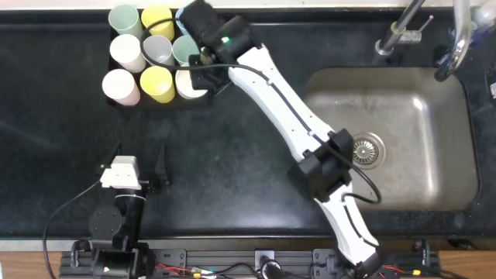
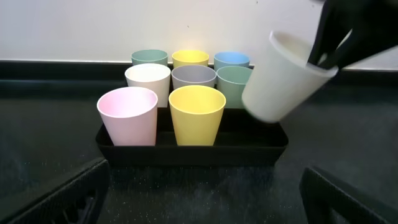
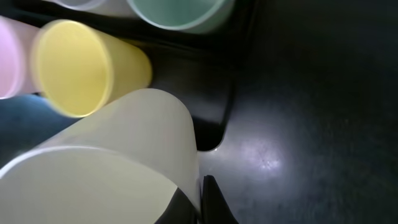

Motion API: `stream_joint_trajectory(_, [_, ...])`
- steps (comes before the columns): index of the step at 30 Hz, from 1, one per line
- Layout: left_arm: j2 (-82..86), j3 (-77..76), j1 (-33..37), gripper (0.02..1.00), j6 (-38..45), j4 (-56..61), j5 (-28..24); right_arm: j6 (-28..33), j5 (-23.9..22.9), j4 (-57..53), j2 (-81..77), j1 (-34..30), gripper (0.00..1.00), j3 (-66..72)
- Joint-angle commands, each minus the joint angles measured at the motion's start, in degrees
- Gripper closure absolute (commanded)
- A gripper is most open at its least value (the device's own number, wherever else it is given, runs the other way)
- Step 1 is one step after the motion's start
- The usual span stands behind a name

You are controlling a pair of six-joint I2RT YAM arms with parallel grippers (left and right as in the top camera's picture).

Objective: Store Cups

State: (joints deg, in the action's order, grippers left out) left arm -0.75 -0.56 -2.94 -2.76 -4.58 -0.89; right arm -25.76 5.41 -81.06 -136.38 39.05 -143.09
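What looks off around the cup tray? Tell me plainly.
Only the cream cup: it is tilted, held in the right arm's jaws over the tray's one empty corner slot, beside the front yellow cup. The other eight cups stand upright in their slots. Nothing spilled or damaged shows.

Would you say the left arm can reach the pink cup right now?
Likely yes: the pink cup stands at the tray's near corner, bare counter before it; the right gripper holds a white cup farther along.
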Motion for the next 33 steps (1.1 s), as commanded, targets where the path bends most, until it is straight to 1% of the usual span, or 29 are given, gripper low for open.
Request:
stream_joint_trajectory(1, [0.59, 0.11, -0.35, 0.018, 0.92, -0.22, -0.35, -1.05, -1.73, 0.48, -1.03, 0.20, 0.954, -0.55])
stream_joint_trajectory(10, [0.59, 0.11, -0.35, 0.018, 0.94, -0.22, -0.35, -1.64, -2.60, 2.84, -4.11, 0.20, 0.956, -0.48])
stream_joint_trajectory(14, [0.59, 0.11, -0.35, 0.018, 0.94, -0.24, -0.35, -3.04, -4.26, 4.50, -4.33, 0.20, 0.954, -0.44])
stream_joint_trajectory(33, [0.59, 0.11, -0.35, 0.020, 0.92, -0.22, -0.35, -6.08, -4.02, 8.81, -5.86, 0.31, 0.956, 0.11])
